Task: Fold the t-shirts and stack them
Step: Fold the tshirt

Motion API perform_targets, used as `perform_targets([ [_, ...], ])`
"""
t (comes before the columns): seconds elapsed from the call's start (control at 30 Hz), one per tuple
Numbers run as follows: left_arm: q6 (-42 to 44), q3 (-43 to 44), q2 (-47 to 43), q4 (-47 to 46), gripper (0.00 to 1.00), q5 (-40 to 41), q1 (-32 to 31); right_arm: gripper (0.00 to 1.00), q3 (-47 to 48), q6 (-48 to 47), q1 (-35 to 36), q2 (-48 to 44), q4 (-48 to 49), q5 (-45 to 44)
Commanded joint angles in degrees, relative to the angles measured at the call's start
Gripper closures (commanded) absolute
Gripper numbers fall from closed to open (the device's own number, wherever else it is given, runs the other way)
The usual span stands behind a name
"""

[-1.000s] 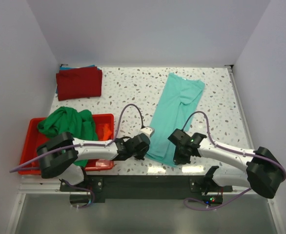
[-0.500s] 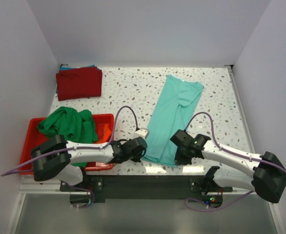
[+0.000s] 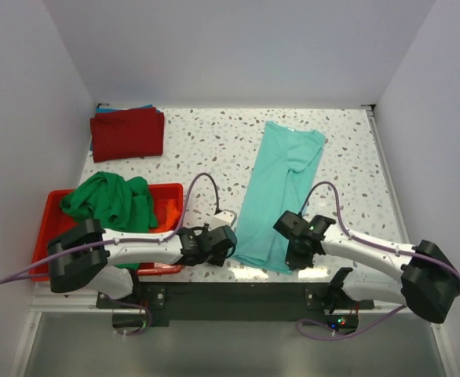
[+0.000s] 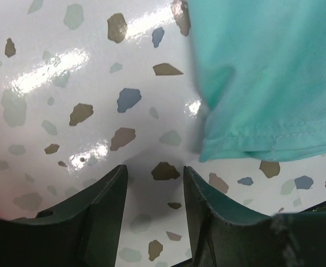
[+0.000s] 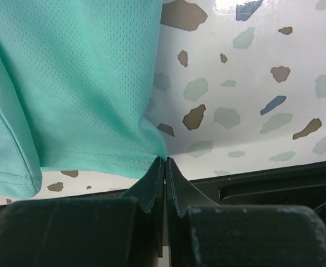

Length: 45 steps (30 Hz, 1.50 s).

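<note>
A teal t-shirt [image 3: 281, 184], folded lengthwise into a long strip, lies on the speckled table, running from the back to the near edge. My right gripper [image 5: 164, 161] is shut on the near right hem corner of the teal t-shirt [image 5: 74, 83]; in the top view it [image 3: 294, 255] sits at the strip's near end. My left gripper [image 4: 154, 172] is open and empty over bare table, just left of the teal shirt's near left corner [image 4: 235, 147]; it also shows in the top view [image 3: 227, 245]. A folded dark red t-shirt [image 3: 128, 133] lies at the back left on a blue one [image 3: 104, 107].
A red plastic bin [image 3: 48, 228] stands at the near left with a crumpled bright green t-shirt [image 3: 108, 200] and an orange one [image 3: 168, 210] in it. White walls close in the back and both sides. The black arm mount runs along the near edge.
The teal shirt's near end has slid a little toward the near edge with my right gripper. My left gripper has moved nearer and slightly left, off the shirt's corner.
</note>
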<state>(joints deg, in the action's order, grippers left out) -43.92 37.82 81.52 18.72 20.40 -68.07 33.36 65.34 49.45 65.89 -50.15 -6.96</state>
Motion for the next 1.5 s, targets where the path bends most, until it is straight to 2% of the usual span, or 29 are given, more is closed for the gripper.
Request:
perform_targets([
  [0.0,-1.5,1.3,-2.9,5.1,0.50,2.5,-1.4,1.00,0.6,-0.4,0.1,0.9,-1.9,-2.3],
  [0.13,-0.5,4.2,-5.3,4.8,0.47,1.9,-1.6,1.00,0.9,-0.7,0.1,1.6,-1.6,-2.2],
  [0.3,2.0,4.7,-4.5,-3.1,0.34,-4.3,-1.3,1.00,1.3,-1.1,0.1,2.2,-1.3,-2.2],
  [0.4,1.9,4.4,-2.9,-5.2,0.33,-7.1,1.0,1.00,1.5,-1.4,0.1,2.5,-1.3,-2.4],
  [0.53,2.3,1.1,-2.3,-15.3,0.32,-15.1,5.0,1.00,1.5,-1.4,0.1,2.7,-1.1,-2.3],
  [0.63,2.5,0.2,-0.5,-17.8,0.32,-19.5,6.4,1.00,1.6,-1.5,0.1,2.7,-1.3,-2.4],
  [0.73,2.5,0.5,1.7,-17.8,0.33,-20.1,6.6,1.00,1.6,-1.6,0.1,2.8,-1.3,-2.4],
  [1.0,0.9,2.2,4.2,-11.5,0.47,-18.2,7.1,1.00,1.3,-1.1,0.2,2.1,-1.5,-2.5],
  [1.2,1.3,1.6,4.9,-14.0,0.56,-20.1,7.1,1.00,0.8,-0.7,0.1,1.6,-1.6,-2.5],
  [1.33,2.3,0.9,5.6,-17.0,0.61,-24.2,7.1,1.00,0.6,-0.5,0.1,1.0,-1.9,-2.6],
  [1.43,2.6,0.9,6.6,-17.8,0.69,-26.3,7.1,1.00,0.6,-0.3,0.0,0.7,-2.1,-2.8],
  [1.47,2.6,1.0,7.2,-17.8,0.75,-26.9,7.1,1.00,0.6,-0.2,0.1,0.6,-2.3,-2.8],
])
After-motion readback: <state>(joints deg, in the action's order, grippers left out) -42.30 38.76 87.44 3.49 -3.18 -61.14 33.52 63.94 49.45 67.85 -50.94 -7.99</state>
